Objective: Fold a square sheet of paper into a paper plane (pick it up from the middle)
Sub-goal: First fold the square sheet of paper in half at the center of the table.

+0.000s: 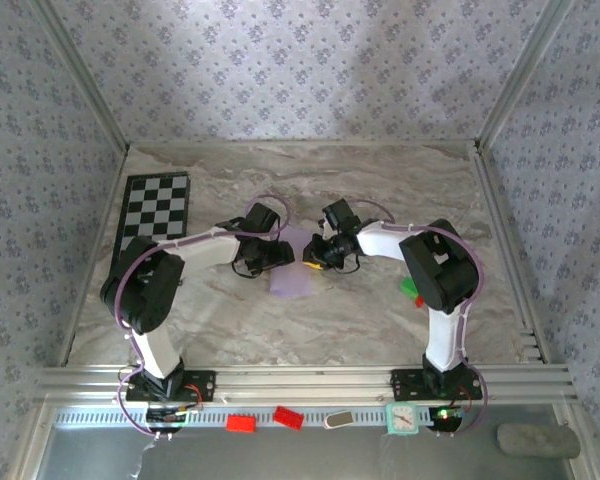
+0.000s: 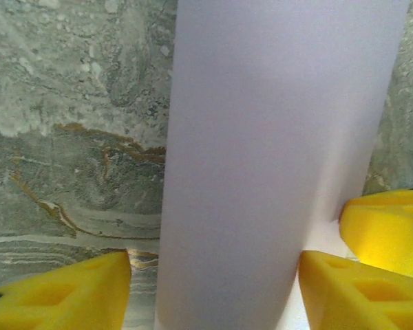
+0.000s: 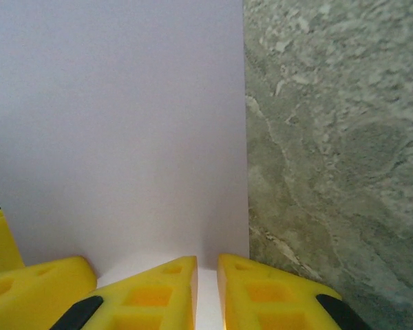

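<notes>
The square sheet of paper (image 1: 291,268), pale lilac, lies mid-table between both grippers, bent up into a tall band. In the left wrist view the paper (image 2: 275,151) rises between the yellow fingers (image 2: 62,294) of my left gripper (image 2: 215,295), which stands open around it with a gap on the left side. My right gripper (image 1: 318,256) meets it from the right. In the right wrist view the paper (image 3: 117,130) runs into my right gripper (image 3: 206,289), whose jaws are slightly open at its near edge. The right gripper's finger (image 2: 389,230) shows beside the band.
A black-and-white checkerboard (image 1: 155,212) lies at the far left. A green block (image 1: 410,288) sits by the right arm. Red blocks (image 1: 241,422) and a small clock (image 1: 402,419) rest on the near rail. Metal rails (image 1: 510,260) and papered walls enclose the marbled table (image 1: 380,180).
</notes>
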`<state>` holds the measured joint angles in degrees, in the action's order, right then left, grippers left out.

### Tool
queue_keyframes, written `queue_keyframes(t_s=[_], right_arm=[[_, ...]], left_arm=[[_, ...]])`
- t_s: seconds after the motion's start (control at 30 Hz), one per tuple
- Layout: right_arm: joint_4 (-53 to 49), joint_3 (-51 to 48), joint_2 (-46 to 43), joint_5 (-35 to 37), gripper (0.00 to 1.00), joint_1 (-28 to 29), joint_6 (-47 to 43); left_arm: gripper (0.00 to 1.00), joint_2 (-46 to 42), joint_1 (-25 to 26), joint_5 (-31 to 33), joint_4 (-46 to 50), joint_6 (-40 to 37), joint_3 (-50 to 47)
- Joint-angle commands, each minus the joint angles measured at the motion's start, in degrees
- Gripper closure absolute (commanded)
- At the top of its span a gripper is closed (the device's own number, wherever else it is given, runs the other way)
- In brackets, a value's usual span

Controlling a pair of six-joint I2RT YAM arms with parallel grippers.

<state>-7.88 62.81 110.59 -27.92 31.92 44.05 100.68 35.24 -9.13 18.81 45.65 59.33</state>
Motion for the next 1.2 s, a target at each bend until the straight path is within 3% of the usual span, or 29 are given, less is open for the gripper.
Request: queue_keyframes(t_s=[0.0,0.2,0.6,1.17], right_arm=[[-1.5,0.0,1.4,0.5,0.81,0.4,-0.2],[1.5,-0.4,0.2,-1.5,0.81,0.3,0.0],[7.6,0.3,-0.5,-7.2,0.80,0.6,2.1],[3.0,0.1,-4.1,-1.8,0.77,-0.5,-1.3]], left_arm=[[0.30,-2.0,0.0,1.6,3.0,-0.6,1.1],[0.27,-3.1,0.1,2.2,3.9,-1.4,1.4],[0.29,-2.6,0.0,4.4,6.1,-2.4,2.1],[0.52,-2.4,-0.4,8.5,8.3,-2.0,1.7]])
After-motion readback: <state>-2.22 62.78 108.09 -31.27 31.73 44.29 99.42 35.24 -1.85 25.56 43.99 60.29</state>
